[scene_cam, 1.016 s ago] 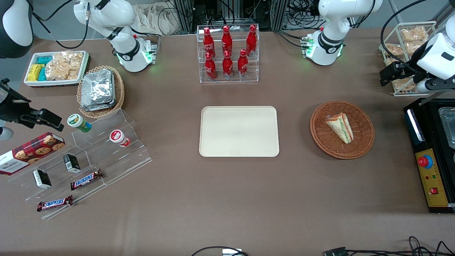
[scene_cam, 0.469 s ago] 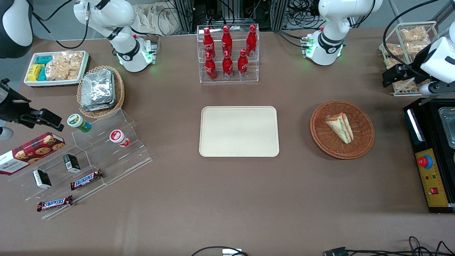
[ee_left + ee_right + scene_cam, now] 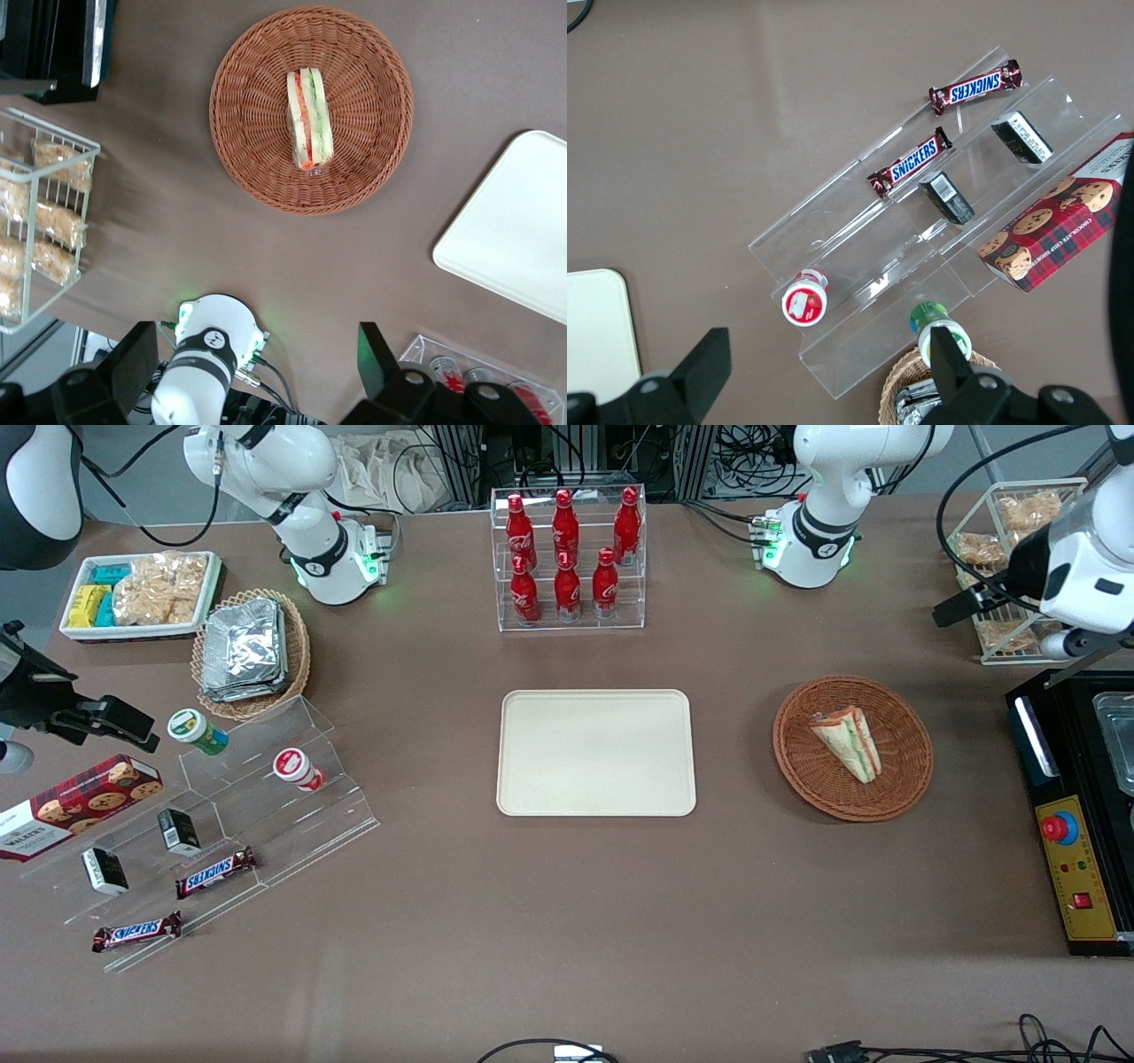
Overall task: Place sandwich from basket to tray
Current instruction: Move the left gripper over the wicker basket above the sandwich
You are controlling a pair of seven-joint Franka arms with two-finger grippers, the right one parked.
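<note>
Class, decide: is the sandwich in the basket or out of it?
In: the sandwich lies inside the basket; the open gripper hovers high above, apart.

The scene was evenly and brightly lit from overhead. Soft shadows were cast on the desk (image 3: 567, 921); glare was seen on the foil packets (image 3: 244, 646).

Sandwich (image 3: 847, 742) lies in basket (image 3: 904, 779), beside tray (image 3: 595, 753); gripper (image 3: 257, 361) above

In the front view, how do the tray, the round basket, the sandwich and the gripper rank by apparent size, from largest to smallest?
1. Tray.
2. Basket.
3. Sandwich and gripper, raised above the table beside the wire rack: not ranked, since the gripper is nearer the camera and only partly seen.
</note>
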